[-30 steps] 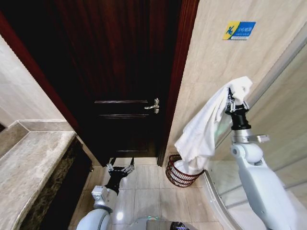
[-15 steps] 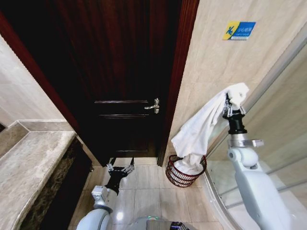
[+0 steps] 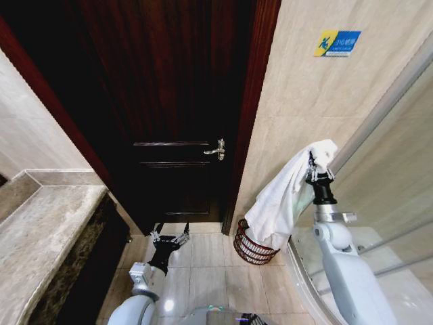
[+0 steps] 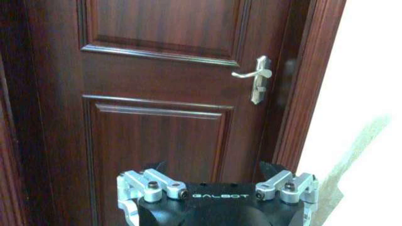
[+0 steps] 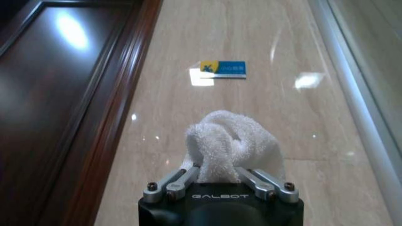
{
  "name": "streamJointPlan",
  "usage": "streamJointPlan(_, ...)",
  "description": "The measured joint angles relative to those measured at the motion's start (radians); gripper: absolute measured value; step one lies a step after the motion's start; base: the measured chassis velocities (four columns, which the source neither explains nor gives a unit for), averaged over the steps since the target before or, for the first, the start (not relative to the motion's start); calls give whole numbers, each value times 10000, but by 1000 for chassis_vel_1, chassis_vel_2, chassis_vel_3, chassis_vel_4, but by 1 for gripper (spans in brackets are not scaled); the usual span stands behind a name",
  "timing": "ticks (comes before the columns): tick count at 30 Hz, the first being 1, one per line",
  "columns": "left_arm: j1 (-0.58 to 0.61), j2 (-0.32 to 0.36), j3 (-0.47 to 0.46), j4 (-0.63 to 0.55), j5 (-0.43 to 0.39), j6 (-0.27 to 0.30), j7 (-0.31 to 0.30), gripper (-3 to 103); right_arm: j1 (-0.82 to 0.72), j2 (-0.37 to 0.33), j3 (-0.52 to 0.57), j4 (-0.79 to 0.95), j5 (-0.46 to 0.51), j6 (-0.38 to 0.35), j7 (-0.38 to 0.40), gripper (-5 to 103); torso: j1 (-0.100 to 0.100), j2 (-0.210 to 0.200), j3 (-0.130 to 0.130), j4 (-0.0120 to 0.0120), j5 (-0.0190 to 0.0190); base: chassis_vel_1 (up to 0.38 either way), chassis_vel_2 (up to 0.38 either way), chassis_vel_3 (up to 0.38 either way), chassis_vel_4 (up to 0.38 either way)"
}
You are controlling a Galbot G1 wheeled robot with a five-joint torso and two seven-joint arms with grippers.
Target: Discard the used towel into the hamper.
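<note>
Here, in the head view, the right gripper (image 3: pixel 319 164) points upward at the end of the raised right arm, near the tiled wall (image 3: pixel 304 95) and beside the glass shower screen (image 3: pixel 389 169). Its fingers are clamped on a bunched corner of the white towel (image 3: pixel 284 203), which drapes down and to the left from the grip. The towel's lower end hangs into the hamper (image 3: pixel 252 249), a dark-red ribbed wire basket standing on the tiled floor (image 3: pixel 216 271) at the foot of the wall, just right of the door frame. The towel hides much of the hamper's rim and its right side. The left gripper (image 3: pixel 169 237) hangs low over the floor in front of the dark wooden door (image 3: pixel 169 101), well apart from the hamper, with its fingers spread and nothing between them. A stone countertop (image 3: pixel 40 237) lies at the left edge, and a blue and yellow sign (image 3: pixel 337 42) is fixed high on the wall.

The left wrist view looks straight at the door's panels and its metal handle (image 4: pixel 256 80). The left gripper (image 4: pixel 217 181) sits at the lower edge, its fingers apart and holding nothing.

In the right wrist view, the right gripper (image 5: pixel 219 173) has its fingers closed on a wad of the towel (image 5: pixel 231 148), which bulges out above them. Beyond it are the pale tiled wall, the sign (image 5: pixel 223 68) and the door frame (image 5: pixel 119 117).
</note>
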Motion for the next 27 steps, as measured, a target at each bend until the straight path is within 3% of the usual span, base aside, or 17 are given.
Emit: streamJointPlan(27, 0, 0, 0, 0, 0, 0, 0, 99, -499, 796, 72, -2413, -250, 1317, -782, 12, 1, 0, 0, 1, 2, 0, 0, 0, 0)
